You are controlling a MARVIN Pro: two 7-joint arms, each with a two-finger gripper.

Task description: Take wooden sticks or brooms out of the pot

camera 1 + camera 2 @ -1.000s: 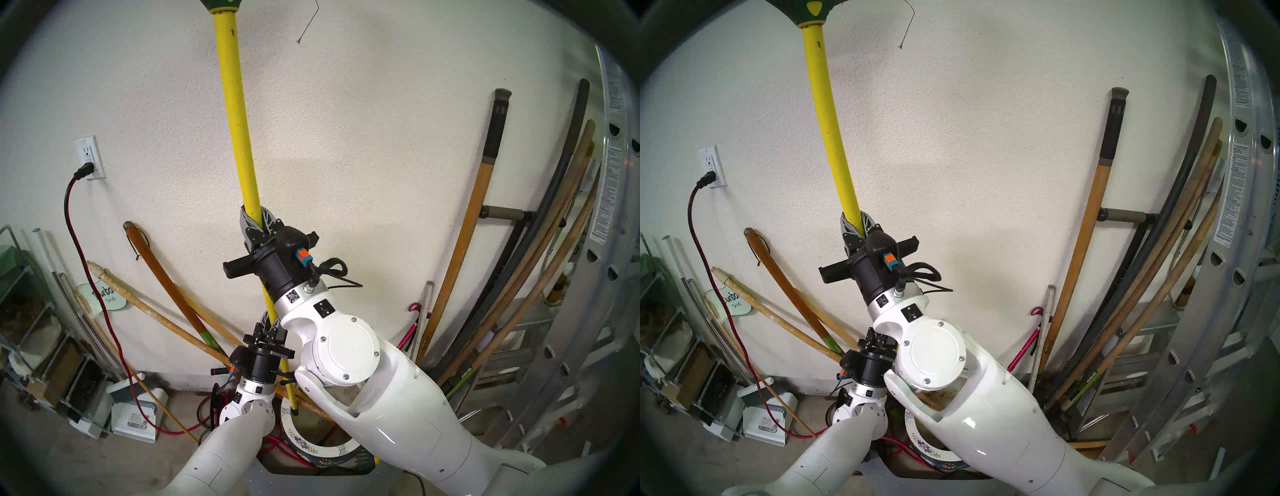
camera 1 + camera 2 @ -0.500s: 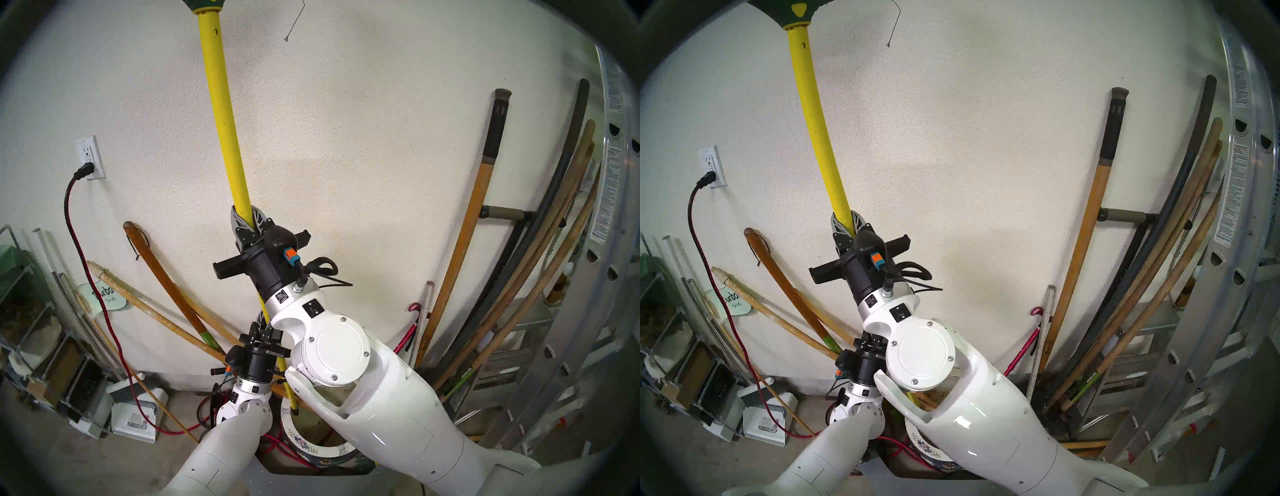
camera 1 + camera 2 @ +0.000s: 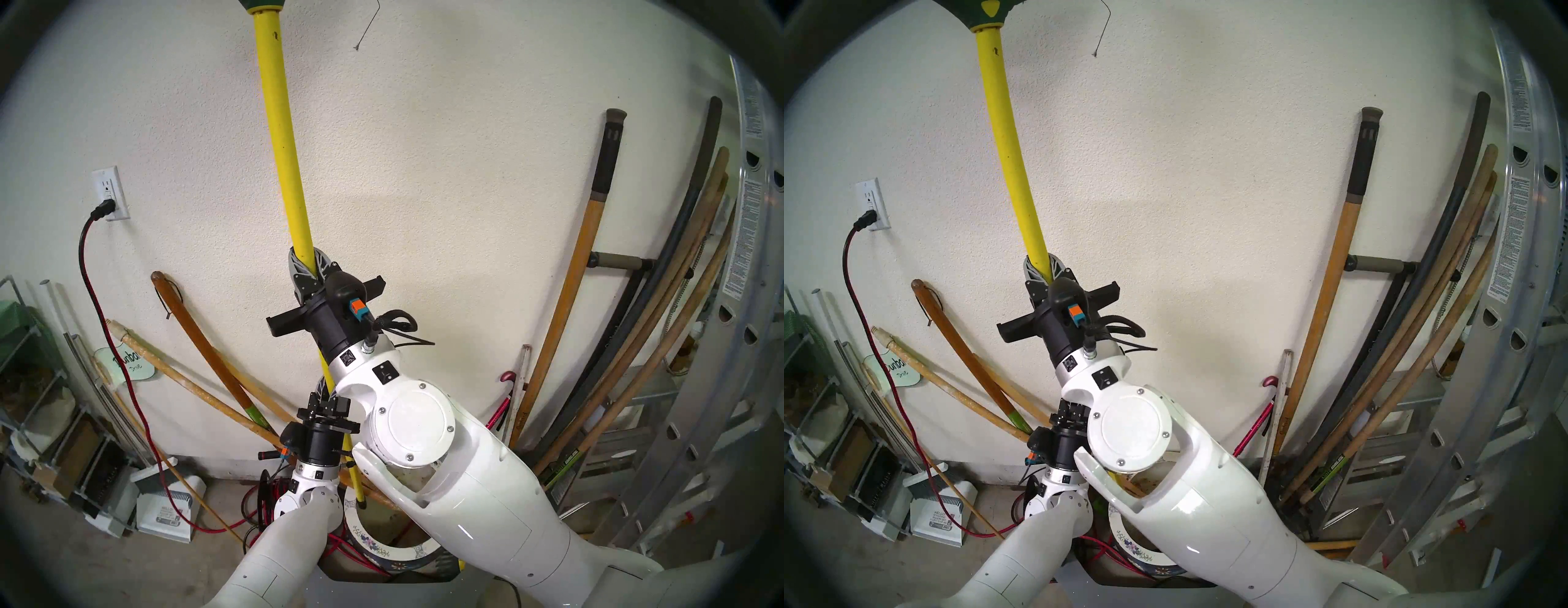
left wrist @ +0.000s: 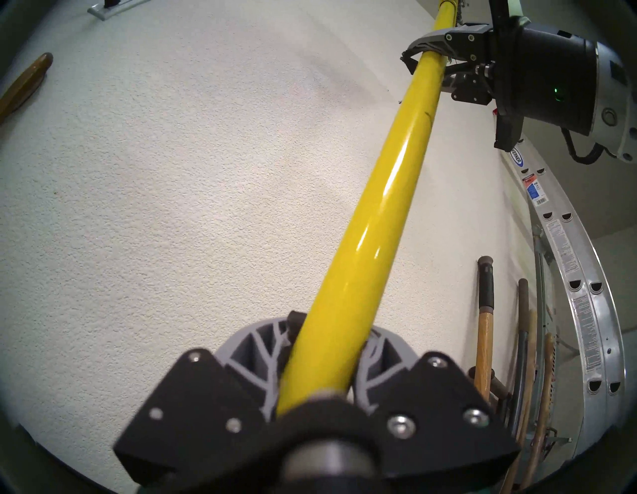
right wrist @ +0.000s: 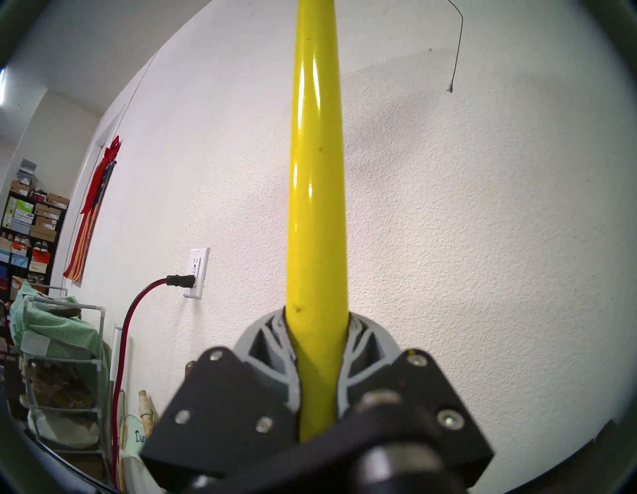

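Observation:
The broom [image 3: 280, 127] stands nearly upright, with a long yellow pole [image 3: 1004, 127] and a green-and-yellow head cut off at the top edge. My right gripper [image 3: 309, 261] is shut on the pole at mid-height, and its fingers wrap it in the right wrist view [image 5: 319, 331]. Lower down, my left gripper [image 3: 326, 388] is shut on the same pole [image 4: 396, 214]. The pole's black tip [image 3: 361, 504] is at the far rim of the flowered pot [image 3: 394, 556]. I cannot tell whether the tip is clear of it. Brown wooden sticks [image 3: 203, 339] lean leftwards from the pot.
Several long tool handles [image 3: 564, 297] and a red cane [image 3: 502, 407] lean on the wall at the right, beside an aluminium ladder [image 3: 742, 339]. A wall outlet [image 3: 109, 193] with a red cord, a wire shelf [image 3: 25, 382] and a dustpan [image 3: 169, 509] stand at the left.
The broom's top swung slightly left, then back right. My right gripper has risen a little along with the pole. The pole's tip stays at the pot's rim.

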